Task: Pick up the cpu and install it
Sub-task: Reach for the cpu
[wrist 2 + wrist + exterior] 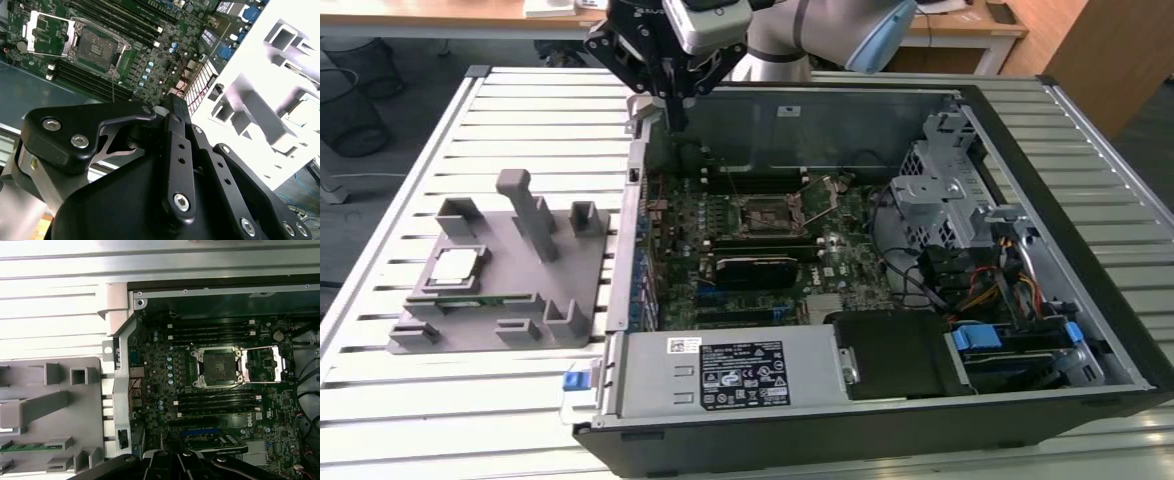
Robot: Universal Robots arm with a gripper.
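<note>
The cpu (455, 265), a small silvery square chip, lies flat on the grey fixture block (520, 300) at the exterior view's left, outside the computer case. My gripper (678, 112) hangs over the case's far left corner, well behind the cpu, fingers pointing down and shut with nothing between them. Its black linkages close together in the second wrist view (170, 102). The motherboard socket (767, 213) stands empty with its metal load plate folded open, as seen in both wrist views (218, 367) (100, 47).
The open black computer case (1067, 400) holds the motherboard, black memory slots (215, 330), a power supply (734, 375), a drive cage (941, 190) and cables. A green memory stick (480, 300) sits in the fixture. The slatted metal table (454, 420) surrounds everything.
</note>
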